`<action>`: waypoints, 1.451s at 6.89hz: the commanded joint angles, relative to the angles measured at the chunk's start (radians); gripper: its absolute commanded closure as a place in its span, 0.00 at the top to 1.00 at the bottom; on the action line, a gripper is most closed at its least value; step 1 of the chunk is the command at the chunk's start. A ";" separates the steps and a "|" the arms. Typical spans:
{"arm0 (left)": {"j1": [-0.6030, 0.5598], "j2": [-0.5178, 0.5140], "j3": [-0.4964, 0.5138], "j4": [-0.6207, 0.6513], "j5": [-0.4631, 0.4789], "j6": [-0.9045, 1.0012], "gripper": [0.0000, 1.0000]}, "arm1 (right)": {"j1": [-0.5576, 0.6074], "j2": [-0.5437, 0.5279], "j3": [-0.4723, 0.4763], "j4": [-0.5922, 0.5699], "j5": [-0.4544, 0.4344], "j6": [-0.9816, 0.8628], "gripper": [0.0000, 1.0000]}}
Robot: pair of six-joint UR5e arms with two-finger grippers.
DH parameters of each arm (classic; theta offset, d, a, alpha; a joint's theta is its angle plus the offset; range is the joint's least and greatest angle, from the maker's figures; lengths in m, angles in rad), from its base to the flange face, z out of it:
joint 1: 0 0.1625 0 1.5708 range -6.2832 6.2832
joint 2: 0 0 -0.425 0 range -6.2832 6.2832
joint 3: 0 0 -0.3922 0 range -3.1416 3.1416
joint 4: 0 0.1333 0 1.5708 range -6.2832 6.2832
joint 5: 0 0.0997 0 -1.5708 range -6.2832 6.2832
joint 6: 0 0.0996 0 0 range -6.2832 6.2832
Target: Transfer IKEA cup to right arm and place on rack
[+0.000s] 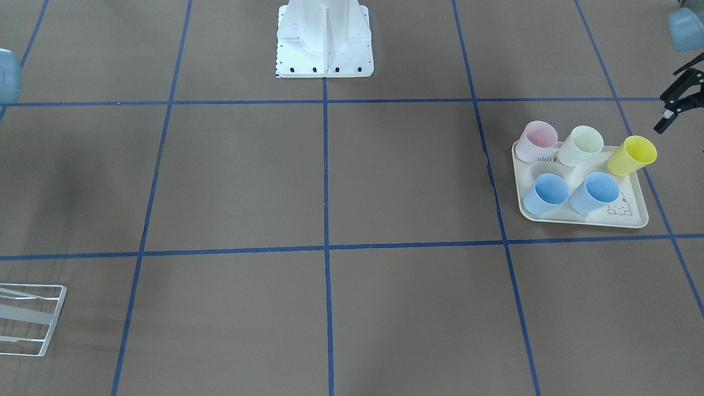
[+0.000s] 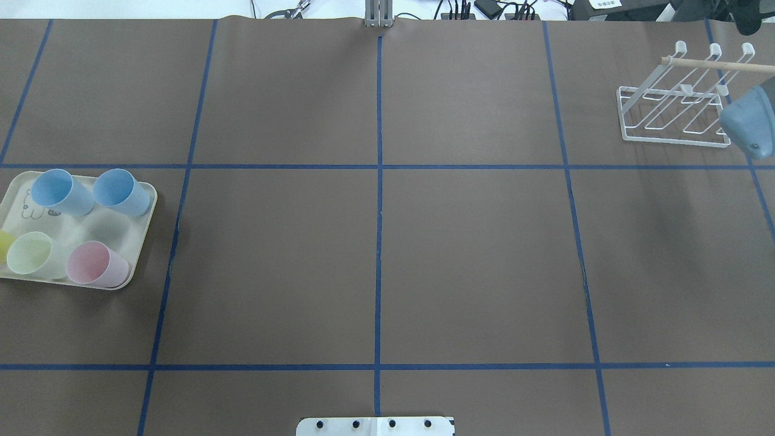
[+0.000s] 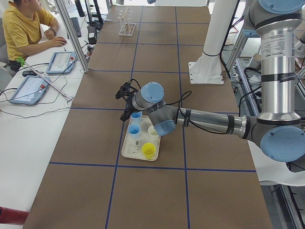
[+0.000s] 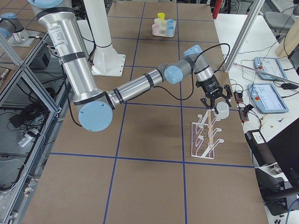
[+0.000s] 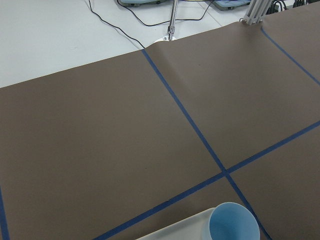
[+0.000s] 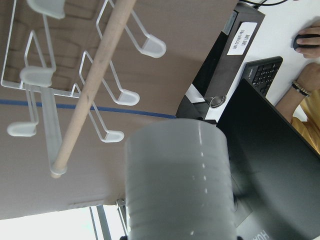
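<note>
The table (image 2: 375,242) is covered in brown paper marked with a blue tape grid. The right arm (image 4: 135,86) is extended toward the rack, and its claw (image 4: 217,103) is closed on the IKEA cup (image 6: 180,185), a pale translucent cup carried in the air. The rack (image 2: 672,115) stands just below this claw and slightly to one side. In the wrist view its capped pegs and a wooden rod (image 6: 95,85) laid across it are seen beside the cup, with no contact visible. The tray (image 1: 632,220), which holds five coloured cups, lies well apart from the right claw and near the left claw (image 1: 677,99). The fingers of the left claw are spread, with nothing between them. The hand-over is therefore judged complete, and the placing step is judged to be in hand. For the next move, the cup is to be aligned with a free peg, kept clear of the rod, and lowered onto the rack before the grip is released.
</note>
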State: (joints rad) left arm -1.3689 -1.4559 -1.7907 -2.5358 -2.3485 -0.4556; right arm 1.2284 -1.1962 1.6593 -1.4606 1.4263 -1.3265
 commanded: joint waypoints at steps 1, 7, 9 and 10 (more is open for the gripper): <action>0.001 0.008 -0.002 -0.003 0.000 -0.006 1.00 | 0.003 0.021 -0.091 0.022 0.003 -0.088 0.02; 0.004 0.005 0.007 -0.003 0.000 -0.006 1.00 | -0.041 0.023 -0.220 0.166 0.002 -0.046 0.09; 0.005 0.003 0.007 -0.003 0.000 -0.008 1.00 | -0.050 0.018 -0.225 0.167 0.000 -0.045 0.11; 0.005 0.003 0.007 -0.003 0.000 -0.008 1.00 | -0.053 0.015 -0.234 0.169 -0.001 -0.046 0.12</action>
State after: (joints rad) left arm -1.3643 -1.4521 -1.7845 -2.5387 -2.3485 -0.4628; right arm 1.1803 -1.1780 1.4334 -1.2930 1.4268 -1.3727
